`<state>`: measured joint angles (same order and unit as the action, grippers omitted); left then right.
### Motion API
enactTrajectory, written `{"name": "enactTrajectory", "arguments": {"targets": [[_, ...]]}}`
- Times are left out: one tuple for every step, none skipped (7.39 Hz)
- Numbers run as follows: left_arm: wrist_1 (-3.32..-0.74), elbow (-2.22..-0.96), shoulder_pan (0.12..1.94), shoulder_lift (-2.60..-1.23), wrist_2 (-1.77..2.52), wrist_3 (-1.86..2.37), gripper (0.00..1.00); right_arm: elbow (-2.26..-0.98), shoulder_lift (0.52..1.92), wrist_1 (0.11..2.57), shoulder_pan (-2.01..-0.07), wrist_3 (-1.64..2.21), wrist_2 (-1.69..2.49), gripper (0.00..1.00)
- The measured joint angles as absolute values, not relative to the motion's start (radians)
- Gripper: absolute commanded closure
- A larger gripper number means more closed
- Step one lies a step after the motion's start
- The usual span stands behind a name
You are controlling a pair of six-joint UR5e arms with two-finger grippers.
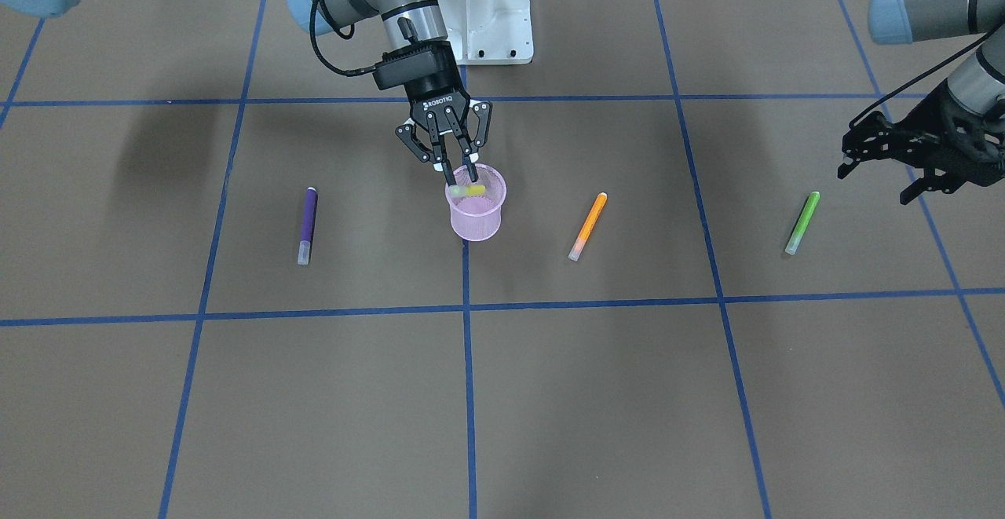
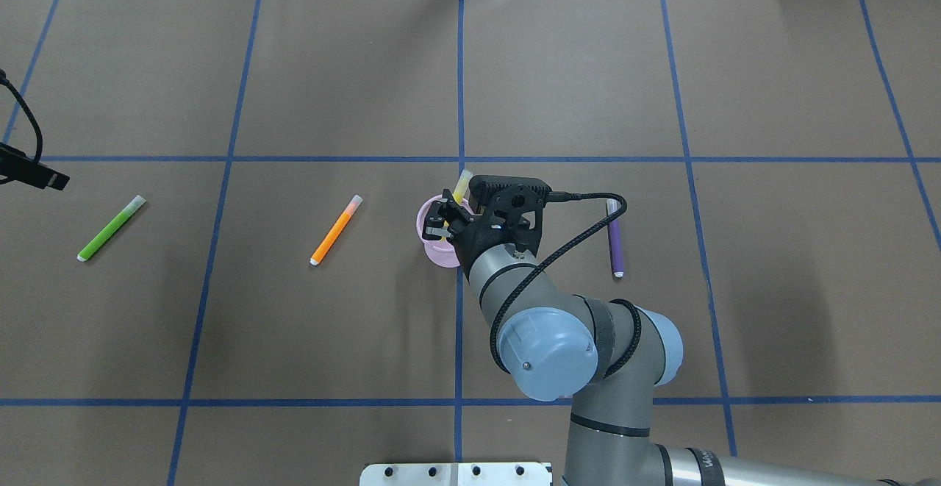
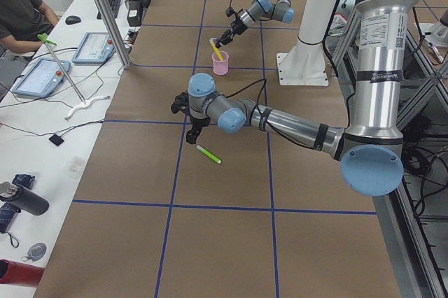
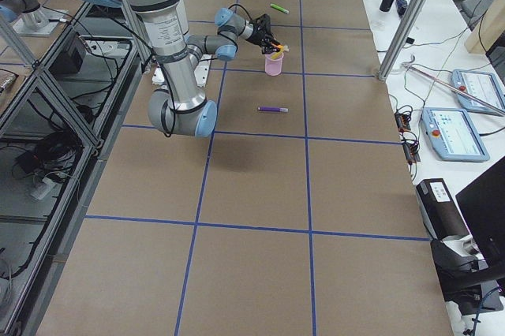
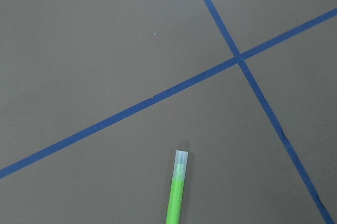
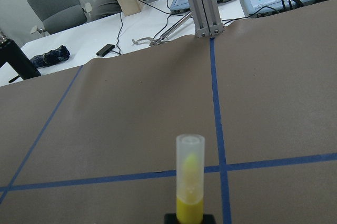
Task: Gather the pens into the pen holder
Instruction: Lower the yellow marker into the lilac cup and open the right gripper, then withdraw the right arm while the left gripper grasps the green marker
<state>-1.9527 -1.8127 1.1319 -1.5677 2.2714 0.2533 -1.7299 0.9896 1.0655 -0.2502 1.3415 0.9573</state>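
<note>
The pink mesh pen holder (image 1: 476, 217) stands upright at the table's middle. My right gripper (image 1: 459, 173) hangs just above its rim, opening to let go of the yellow pen (image 1: 471, 189), whose lower end dips into the cup. The right wrist view shows that pen (image 6: 189, 182) between the pads, its cap pointing away. The purple pen (image 1: 307, 224), the orange pen (image 1: 588, 225) and the green pen (image 1: 802, 222) lie flat on the table. My left gripper (image 1: 875, 177) is open and empty, hovering beside the green pen (image 5: 176, 192).
Blue tape lines (image 1: 466, 307) divide the brown table into squares. The robot's white base plate (image 1: 491, 32) stands behind the cup. Desks with control tablets (image 3: 42, 74) line the far edge, where a person sits.
</note>
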Motion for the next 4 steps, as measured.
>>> {"name": "enactTrajectory", "arguments": {"targets": [[-1.951,-1.8,1.099,-1.578,2.261,0.247,0.07,-1.739,0.99,1.074,-0.252,1.339,0.961,0.01],[-1.947,-1.771,1.056,-1.595,2.257,0.235,0.09,-1.759,0.996,1.078,-0.26,1.333,0.974,0.01],[-1.94,-1.735,1.023,-1.614,2.256,0.214,0.11,-1.791,1.01,1.079,-0.279,1.326,1.008,0.01],[-1.931,-1.699,1.002,-1.627,2.255,0.168,0.11,-1.83,1.04,1.079,-0.312,1.322,1.07,0.01]]}}
